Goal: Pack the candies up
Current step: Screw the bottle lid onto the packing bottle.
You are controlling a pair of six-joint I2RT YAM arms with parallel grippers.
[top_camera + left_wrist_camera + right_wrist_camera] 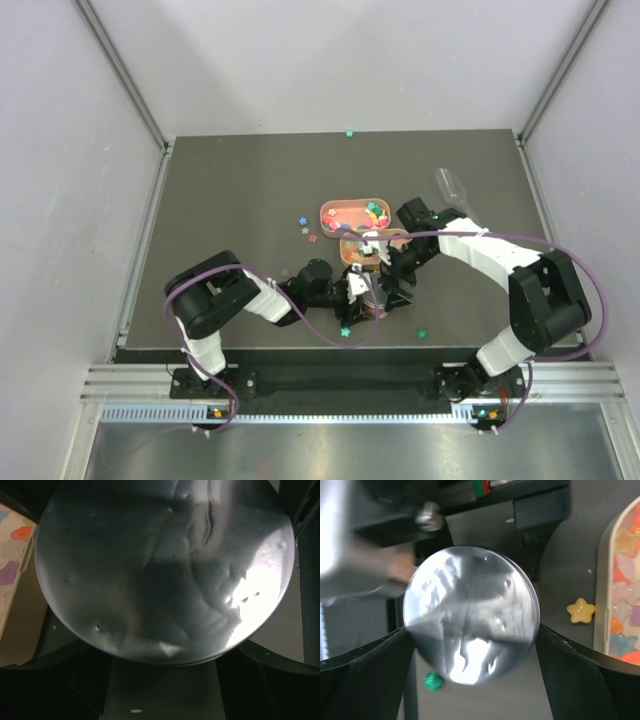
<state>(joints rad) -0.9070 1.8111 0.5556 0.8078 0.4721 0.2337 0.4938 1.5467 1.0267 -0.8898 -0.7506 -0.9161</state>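
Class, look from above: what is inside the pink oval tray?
Bright candies, mostly toward its right end, lie in the pink tray. Anything beneath them is hidden.

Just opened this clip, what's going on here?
Both arms meet mid-table at a jar with a silver lid. The right end effector straddles the lid, fingers at its edges; whether it grips is unclear. The left end effector is at the jar from the other side. Candies sit in two trays, a few stars loose on the table.
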